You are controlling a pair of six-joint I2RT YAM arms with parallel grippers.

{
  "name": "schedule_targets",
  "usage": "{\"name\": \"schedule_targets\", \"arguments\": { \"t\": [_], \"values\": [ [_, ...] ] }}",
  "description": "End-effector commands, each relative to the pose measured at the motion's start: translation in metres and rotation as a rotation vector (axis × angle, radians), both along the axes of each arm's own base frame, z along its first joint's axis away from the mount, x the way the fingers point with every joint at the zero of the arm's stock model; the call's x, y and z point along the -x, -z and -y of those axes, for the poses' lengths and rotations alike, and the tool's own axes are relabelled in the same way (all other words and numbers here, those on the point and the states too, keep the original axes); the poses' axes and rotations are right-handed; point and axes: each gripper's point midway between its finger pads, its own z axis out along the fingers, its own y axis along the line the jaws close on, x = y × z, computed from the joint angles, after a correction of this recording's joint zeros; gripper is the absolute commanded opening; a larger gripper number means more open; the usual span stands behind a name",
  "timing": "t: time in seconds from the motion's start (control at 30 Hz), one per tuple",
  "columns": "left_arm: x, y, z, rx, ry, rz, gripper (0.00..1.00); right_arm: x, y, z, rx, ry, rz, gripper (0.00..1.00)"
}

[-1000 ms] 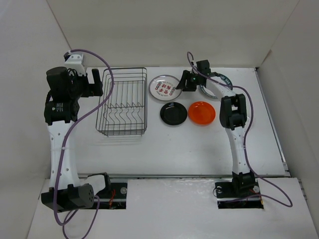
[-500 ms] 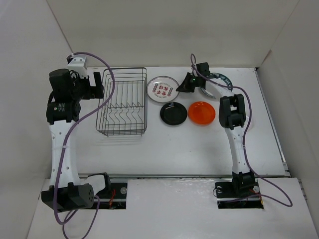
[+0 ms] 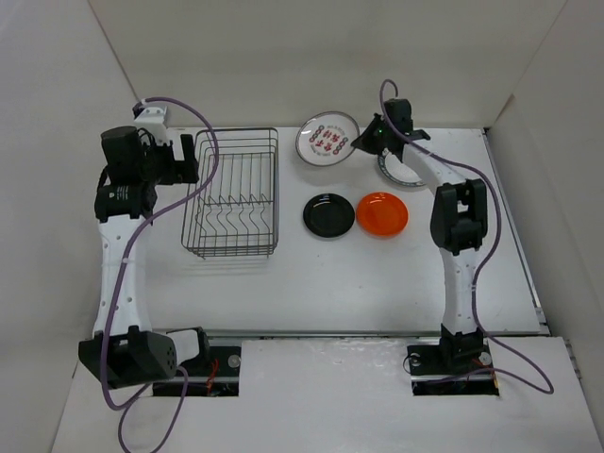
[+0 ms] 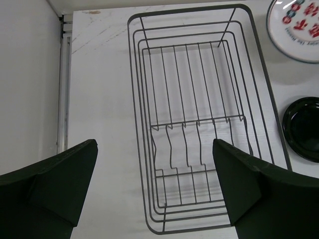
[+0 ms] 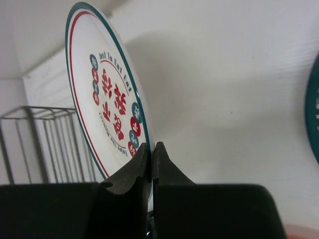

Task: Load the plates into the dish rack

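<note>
The right gripper [image 5: 151,149] is pinched tight on the bottom edge of the white plate with red marks [image 5: 107,99]. The two fingers are pressed close, with the thin rim between them. The plate is tilted, and its picture side faces up. From above, the right gripper [image 3: 368,142] holds this plate [image 3: 326,138] just past the far right corner of the dish rack [image 3: 230,189]. It looks lifted off the table [image 3: 330,293], but I cannot be fully sure from these views.

The plate with the dark patterned rim [image 3: 389,173] lies flat further right of the rack. The right arm hides most of it, so only part of its rim shows. The glossy black plate [image 3: 328,215] lies flat on the table near the right side of the rack. The orange plate [image 3: 382,213] lies just beside it, on the side away from the rack.

The left gripper [image 3: 184,156] is at the far left side of the rack. Its fingers are spread wide apart and hold nothing. Its own camera looks down between the left gripper [image 4: 154,144] fingers into the wire rack [image 4: 135,99], where the upright prongs stand in a row. The black plate [image 4: 304,128] shows off to the right of the rack.
</note>
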Motion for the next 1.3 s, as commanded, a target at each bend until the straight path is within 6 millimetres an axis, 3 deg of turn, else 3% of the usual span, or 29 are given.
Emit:
{"name": "schedule_targets", "arguments": {
  "t": [0.0, 0.07, 0.1, 0.23, 0.3, 0.33, 0.4, 0.57, 0.6, 0.67, 0.8, 0.93, 1.0, 1.1, 1.13, 1.17, 1.27],
  "values": [
    [-0.021, -0.022, 0.006, 0.038, 0.026, 0.073, 1.0, -0.007, -0.129, 0.017, -0.027, 0.092, 0.29, 0.0],
    [-0.03, -0.029, 0.013, 0.066, 0.064, 0.079, 1.0, 0.002, -0.138, 0.017, 0.008, 0.072, 0.319, 0.0],
    [-0.035, -0.045, 0.017, 0.071, 0.093, 0.113, 1.0, 0.012, -0.157, 0.015, 0.048, 0.039, 0.369, 0.0],
    [-0.056, -0.053, 0.048, 0.165, 0.281, 0.097, 1.0, 0.05, -0.19, -0.012, 0.167, -0.098, 0.51, 0.0],
    [-0.062, -0.057, 0.062, 0.185, 0.363, 0.102, 1.0, 0.076, -0.195, -0.044, 0.133, -0.255, 0.587, 0.0],
    [-0.064, -0.066, 0.066, 0.192, 0.396, 0.118, 1.0, 0.09, -0.214, -0.048, 0.109, -0.298, 0.648, 0.0],
    [-0.07, -0.059, 0.08, 0.211, 0.486, 0.103, 1.0, 0.118, -0.221, -0.079, 0.065, -0.445, 0.701, 0.0],
    [-0.076, -0.04, 0.103, 0.242, 0.608, 0.056, 1.0, 0.154, -0.229, -0.12, 0.025, -0.628, 0.774, 0.0],
    [-0.077, -0.028, 0.107, 0.274, 0.628, 0.012, 1.0, 0.163, -0.232, -0.129, 0.0, -0.662, 0.781, 0.0],
    [-0.075, -0.019, 0.113, 0.268, 0.681, -0.006, 1.0, 0.165, -0.219, -0.139, -0.023, -0.698, 0.755, 0.0],
    [-0.067, 0.009, 0.124, 0.29, 0.784, -0.092, 0.97, 0.165, -0.222, -0.15, -0.058, -0.719, 0.762, 0.0],
    [-0.056, 0.033, 0.129, 0.305, 0.825, -0.179, 0.81, 0.162, -0.233, -0.151, -0.072, -0.712, 0.785, 0.0],
    [-0.054, 0.034, 0.13, 0.305, 0.84, -0.181, 0.59, 0.162, -0.239, -0.152, -0.08, -0.707, 0.797, 0.0],
    [-0.05, 0.038, 0.131, 0.311, 0.838, -0.192, 0.39, 0.165, -0.243, -0.158, -0.089, -0.725, 0.809, 0.0],
    [-0.048, 0.032, 0.131, 0.303, 0.84, -0.179, 0.15, 0.166, -0.247, -0.158, -0.097, -0.722, 0.812, 0.0],
    [-0.046, 0.026, 0.131, 0.299, 0.838, -0.158, 0.04, 0.163, -0.241, -0.159, -0.096, -0.723, 0.8, 0.0],
    [-0.04, 0.019, 0.133, 0.336, 0.81, -0.154, 0.0, 0.165, -0.24, -0.165, -0.103, -0.741, 0.799, 0.0]
  ]
}}
